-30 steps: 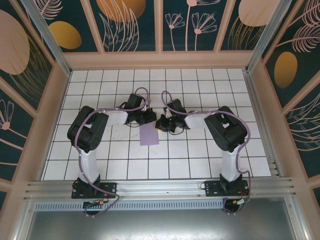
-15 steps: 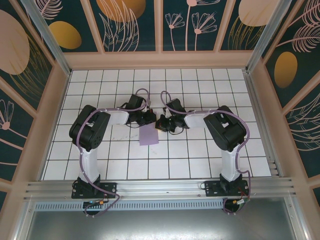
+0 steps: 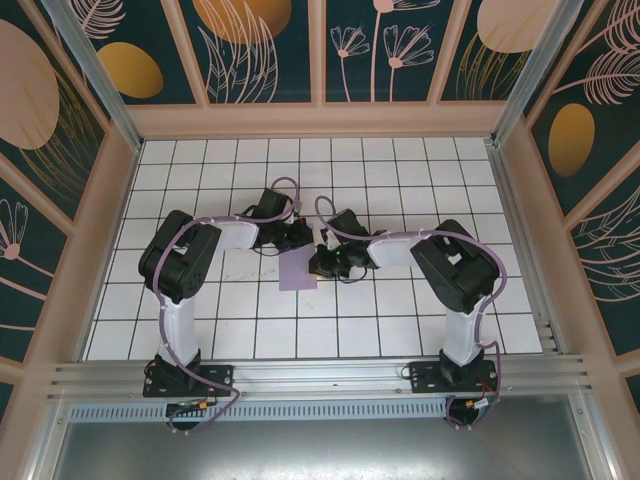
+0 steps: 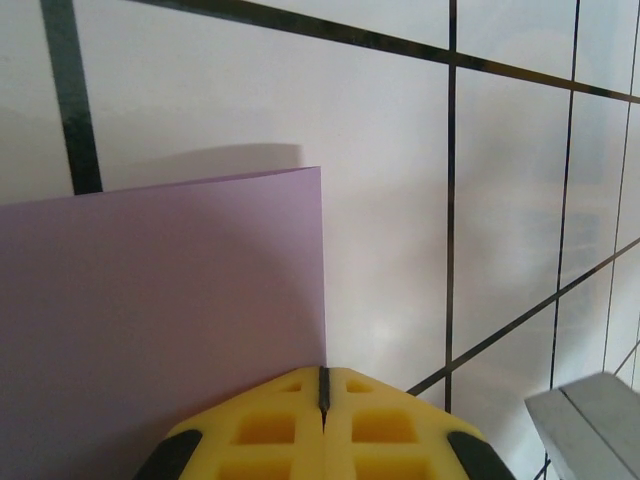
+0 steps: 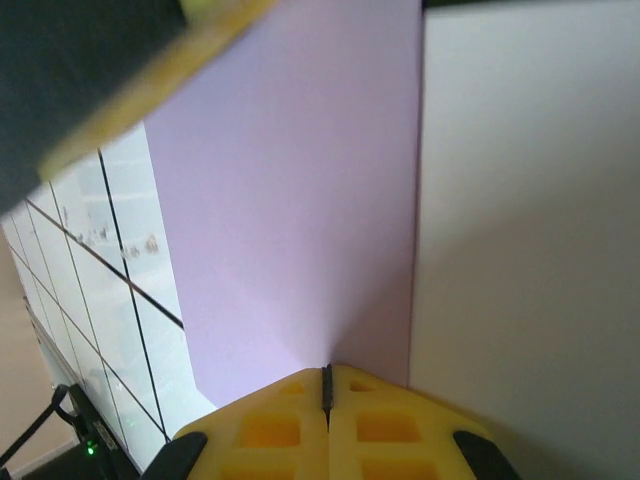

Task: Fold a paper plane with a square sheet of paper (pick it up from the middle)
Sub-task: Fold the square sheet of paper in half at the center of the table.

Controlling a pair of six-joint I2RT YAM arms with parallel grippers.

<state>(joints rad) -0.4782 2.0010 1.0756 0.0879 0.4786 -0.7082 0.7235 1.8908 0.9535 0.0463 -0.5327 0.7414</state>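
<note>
The lilac sheet of paper [image 3: 296,274] lies on the white tiled table between the two arms, a small rectangle about one tile wide. My left gripper [image 3: 304,244] is at its far right corner, shut, and its yellow tips [image 4: 323,372] sit right on the paper's [image 4: 160,300] right edge. My right gripper [image 3: 316,264] is over the paper's right side and is also shut. Its tips [image 5: 326,370] rest on the lilac surface [image 5: 290,200], just inside the edge. The paper plane is not in view.
The table [image 3: 400,310] is a grid of white tiles inside patterned walls, with an aluminium rail [image 3: 320,375] along the near edge. The left gripper's finger [image 5: 100,90] looms at the upper left of the right wrist view, close to the right gripper.
My right gripper has slid toward the near edge and a little left, onto the paper's right side. The left arm and the paper have hardly moved.
</note>
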